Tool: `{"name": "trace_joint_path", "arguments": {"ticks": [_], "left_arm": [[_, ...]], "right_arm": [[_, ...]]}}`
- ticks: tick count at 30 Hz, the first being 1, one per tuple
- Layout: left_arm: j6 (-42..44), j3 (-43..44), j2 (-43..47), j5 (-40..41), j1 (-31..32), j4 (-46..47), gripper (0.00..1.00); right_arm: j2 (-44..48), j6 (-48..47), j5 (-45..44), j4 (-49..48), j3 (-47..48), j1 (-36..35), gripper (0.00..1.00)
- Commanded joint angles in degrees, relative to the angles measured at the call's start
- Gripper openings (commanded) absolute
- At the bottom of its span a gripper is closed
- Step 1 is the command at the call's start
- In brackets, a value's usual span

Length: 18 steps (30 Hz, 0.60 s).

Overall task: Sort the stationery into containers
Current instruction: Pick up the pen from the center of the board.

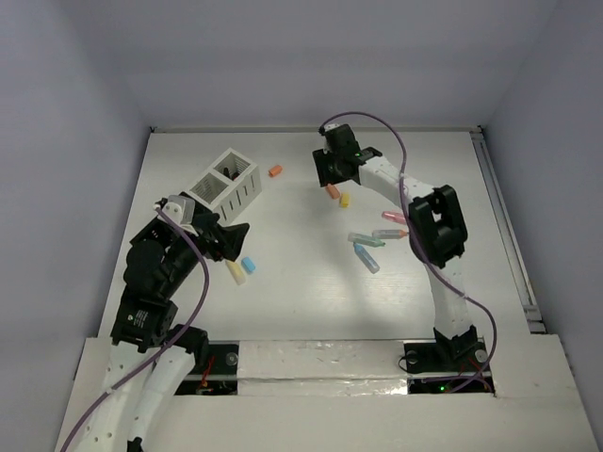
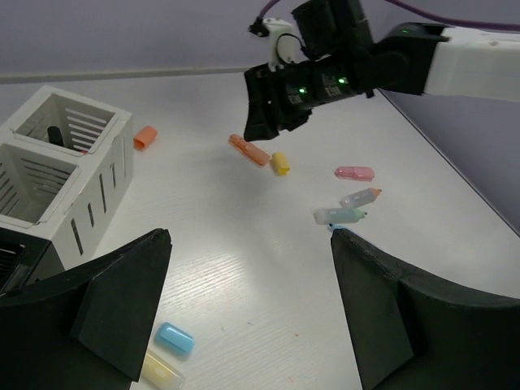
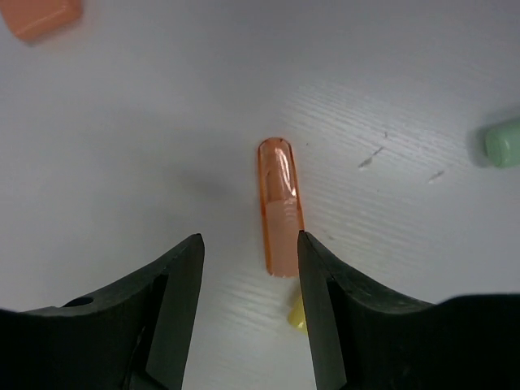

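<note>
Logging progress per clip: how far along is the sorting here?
Done: one dark piece sits in the white container. In hand: nothing gripped; the right gripper hangs open over an orange stick. Remaining: orange block, yellow piece, blue block, pink stick and others lie on the table; left gripper open, empty.

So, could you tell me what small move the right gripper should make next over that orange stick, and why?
Probably a slight sideways shift to centre the right gripper on the orange stick before closing. In the right wrist view its jaws are open, but the stick lies close against one finger rather than mid-gap, and a yellow piece sits by the stick's near end.
</note>
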State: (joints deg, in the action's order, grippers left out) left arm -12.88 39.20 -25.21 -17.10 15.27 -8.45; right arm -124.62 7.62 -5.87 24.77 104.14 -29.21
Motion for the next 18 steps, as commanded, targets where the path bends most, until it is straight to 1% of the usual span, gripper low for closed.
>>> {"name": "trace_joint_path", "arguments": {"ticks": [1, 2, 3, 5, 7, 10, 15, 18], "left_arm": [[0.8, -0.4, 1.2, 0.4, 0.8, 2.0, 0.78], [0.8, -0.4, 1.4, 0.5, 0.8, 2.0, 0.78], [1.0, -0.4, 1.5, 0.7, 0.8, 1.9, 0.78], [0.9, -0.4, 1.6, 1.0, 1.3, 1.8, 0.79], [0.9, -0.4, 1.6, 1.1, 1.3, 1.9, 0.79], [1.0, -0.4, 1.4, 1.0, 1.3, 1.9, 0.79], [1.1, -0.4, 0.3, 1.0, 1.3, 2.0, 0.79], [1.3, -0.2, -0.6, 0.9, 1.3, 2.1, 0.79]], "right_arm": [[-6.3, -4.9, 3.3, 9.3, 11.4, 1.3, 0.56], [-7.9, -5.3, 4.0, 10.3, 13.6, 1.4, 0.56], [-9.4, -5.7, 4.0, 11.6, 18.0, 1.4, 0.57], [-13.0, -5.9, 2.9, 13.5, 21.2, 1.9, 0.57], [-14.4, -6.2, 2.9, 14.2, 23.7, 2.5, 0.57], [-17.1, -6.8, 2.3, 15.3, 26.5, 3.1, 0.58], [-20.7, -6.7, 5.4, 15.9, 28.9, 3.1, 0.58], [-22.2, -5.8, 7.1, 15.0, 29.7, 3.1, 0.55]]}}
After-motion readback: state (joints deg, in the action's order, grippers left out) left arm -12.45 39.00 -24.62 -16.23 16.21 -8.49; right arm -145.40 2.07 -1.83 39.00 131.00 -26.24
